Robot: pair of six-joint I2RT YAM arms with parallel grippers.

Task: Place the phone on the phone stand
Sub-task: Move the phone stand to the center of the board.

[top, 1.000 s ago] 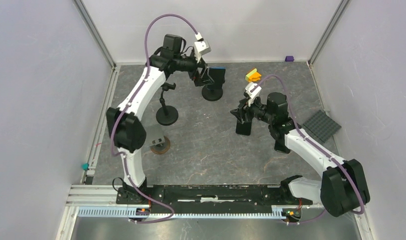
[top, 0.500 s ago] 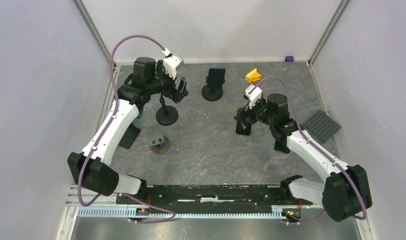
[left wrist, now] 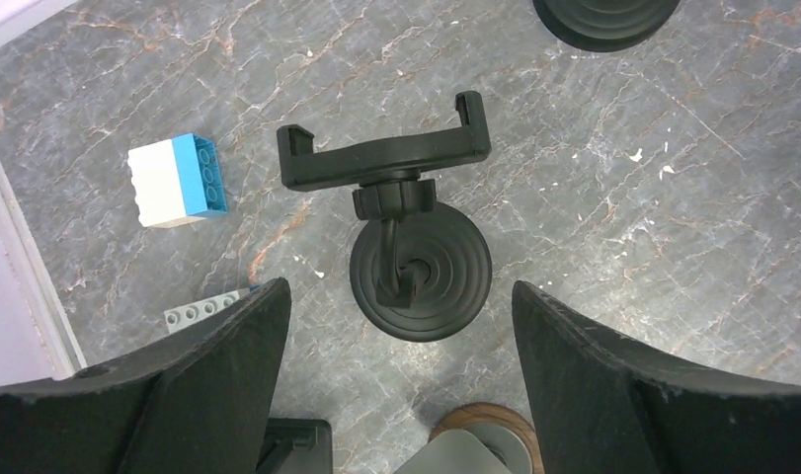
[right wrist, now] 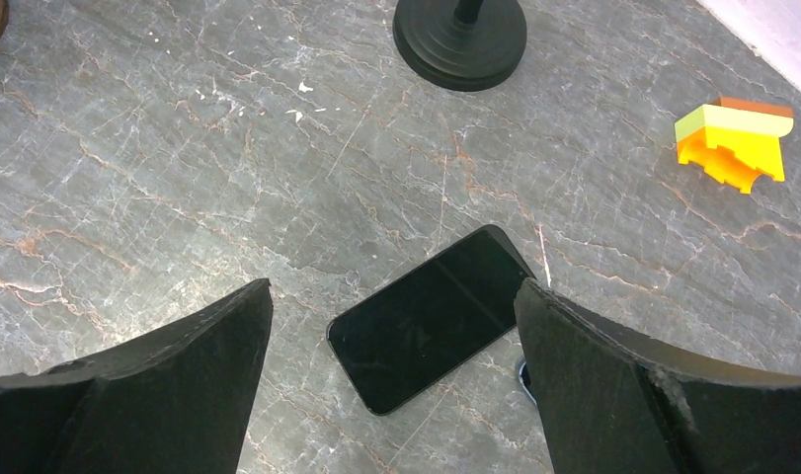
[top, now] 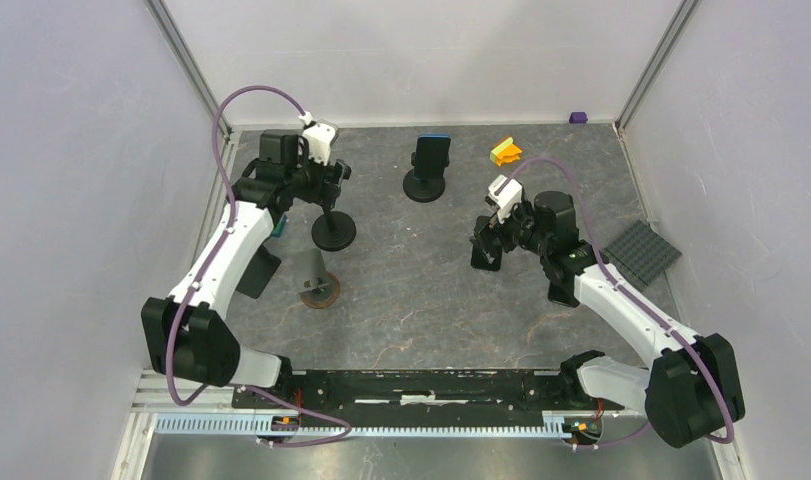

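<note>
The right gripper (right wrist: 391, 291) hangs wide open and empty above the phone (right wrist: 431, 318), which lies flat on the table (right wrist: 179, 148) at 3 o'clock from centre, while the left gripper (left wrist: 394, 301), likewise spread and empty, hangs over the stand (left wrist: 421, 276) at 9 o'clock.

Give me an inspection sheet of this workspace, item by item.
Surface: grey marbled table, white specks.
Job's things: phone flat on table; empty phone stand; second stand holds another phone.
Clutter: orange-yellow block, white-blue block, studded plate, wooden disc.
Grippers: left gripper open over empty stand; right gripper open over phone.
Cables: purple cables on both arms.
Surroundings: white walls.
</note>
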